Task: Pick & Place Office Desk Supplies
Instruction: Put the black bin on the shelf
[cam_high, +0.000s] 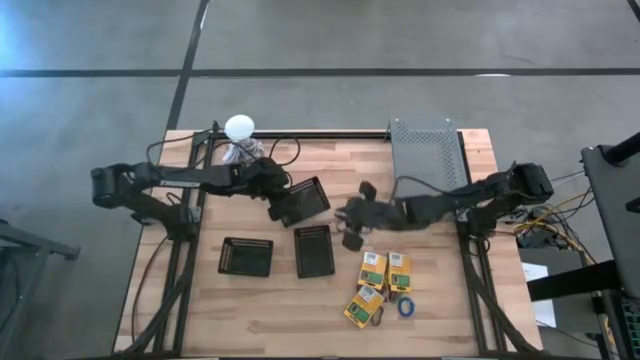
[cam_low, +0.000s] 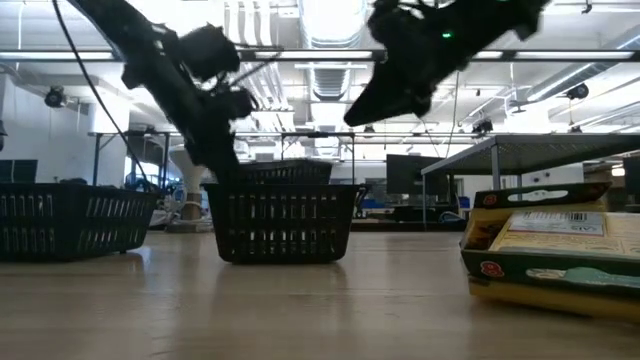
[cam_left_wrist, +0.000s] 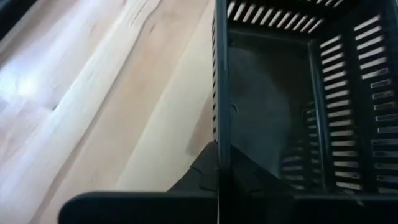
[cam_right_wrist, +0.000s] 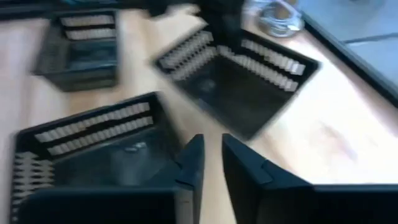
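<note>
— Black mesh basket (cam_high: 301, 201): my left gripper (cam_high: 276, 208) pinched its wall.
— And the right gripper (cam_high: 350, 237)?
— Slightly parted, empty, above the table (cam_high: 270, 310). Yellow-and-green boxes (cam_high: 384, 271) lay nearby.

Bare wooden table (cam_high: 260, 300) lies open before three black mesh baskets (cam_high: 313, 250) (yellow-and-green cardboard boxes (cam_high: 385, 270) crowd their right).
</note>
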